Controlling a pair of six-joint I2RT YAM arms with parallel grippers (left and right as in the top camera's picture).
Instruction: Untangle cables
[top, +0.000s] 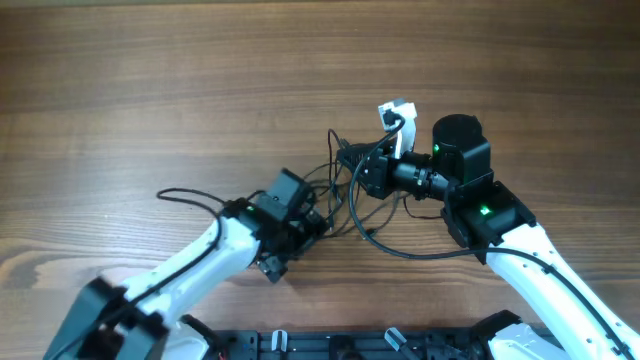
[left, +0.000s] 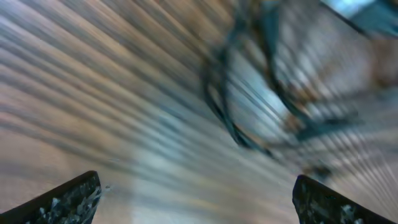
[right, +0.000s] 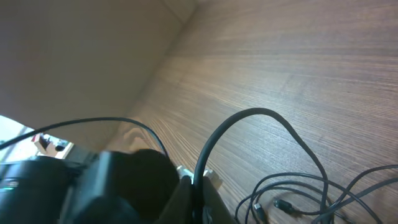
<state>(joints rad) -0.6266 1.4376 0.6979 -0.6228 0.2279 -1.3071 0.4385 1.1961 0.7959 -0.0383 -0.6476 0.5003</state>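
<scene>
Cables sit bunched mid-table with no clear long axis. One loose loop trails toward your near right. Left gripper is just beside the bunch on its left, fingers spread wide; that view is blurred. Right gripper is at the bunch's far side, and it's shut on a cable. Bare table lies far and left.

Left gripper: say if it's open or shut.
Open: the left gripper has fingertips far apart in its wrist view, nothing between them.
</scene>
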